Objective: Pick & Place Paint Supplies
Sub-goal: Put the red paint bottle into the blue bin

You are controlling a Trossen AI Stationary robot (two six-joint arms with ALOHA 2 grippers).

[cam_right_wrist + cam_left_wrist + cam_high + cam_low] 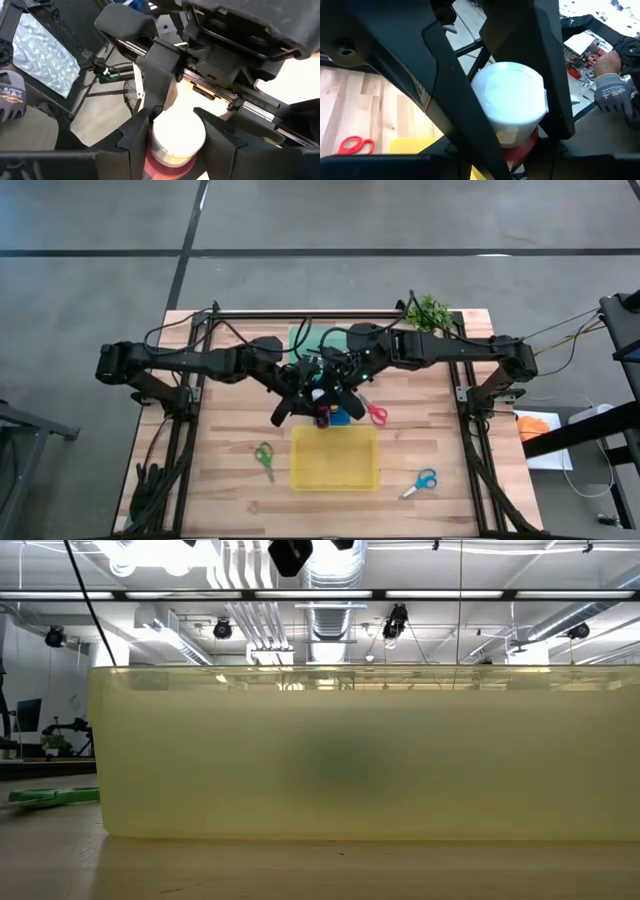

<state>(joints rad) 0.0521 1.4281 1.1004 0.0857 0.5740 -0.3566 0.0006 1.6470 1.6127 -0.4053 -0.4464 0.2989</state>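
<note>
A red paint bottle (522, 147) with a white cap (507, 95) is held in the air over the table's middle, just behind the yellow tray (335, 475). It also shows in the right wrist view (170, 165). My left gripper (314, 394) and my right gripper (328, 394) meet there, and the left one is shut on this bottle. Red-handled scissors (376, 413), green-handled scissors (264, 458) and blue-handled scissors (422, 482) lie flat on the table. My left gripper pinches the bottle's red body, below the cap (490, 107), between its two fingers (445, 95), one on each side. The bottle is clear of the table. My right gripper, still part open, has the bottle just under the cap, at the top of the red body (167, 162), between its two fingers (135, 137). The cap (177, 131) stands above the fingers, and the left gripper's finger (162, 75) reaches the bottle from the other side.
The yellow tray fills the low view (360, 755). A blue tray (342, 418) lies under the grippers, a green tray (298, 338) at the far side, a leafy plant (428, 310) at the far right corner. A person's gloved hand (612, 90) shows beyond the table.
</note>
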